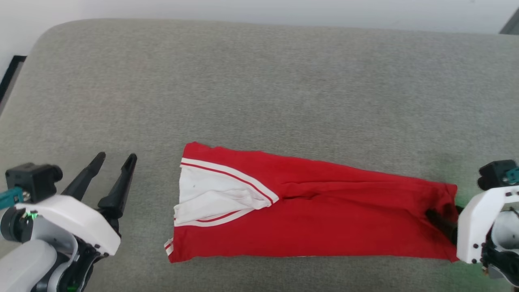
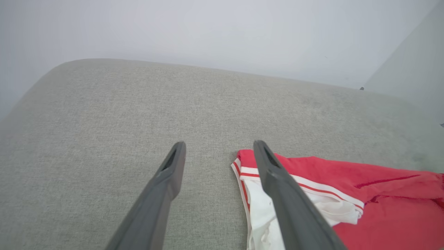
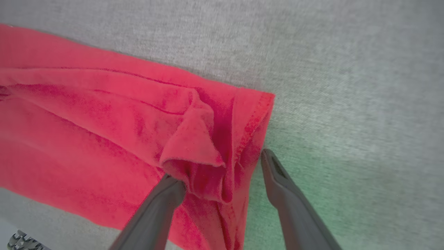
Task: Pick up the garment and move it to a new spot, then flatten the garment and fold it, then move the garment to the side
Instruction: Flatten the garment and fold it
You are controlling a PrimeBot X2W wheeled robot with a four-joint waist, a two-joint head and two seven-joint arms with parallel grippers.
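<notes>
while one garment [image 1: 308, 219] lies folded on cushion [image 1: 259, 81], left gripper [image 1: 115, 158] spread empty, right gripper [image 3: 218, 166] spread astride hem [image 3: 256, 118].

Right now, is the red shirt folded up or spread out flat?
Folded. The red jersey T-shirt lies as a long narrow strip on the grey upholstered surface, with its white sleeve laid on top.

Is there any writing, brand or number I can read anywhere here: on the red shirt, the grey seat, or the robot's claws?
There is none to read.
The garment: folded, plain red cloth and a white sleeve with striped trim face up; no lettering or number shows.
Grey cushion: no label or mark.
Left claw and right claw: no readable markings.
</notes>
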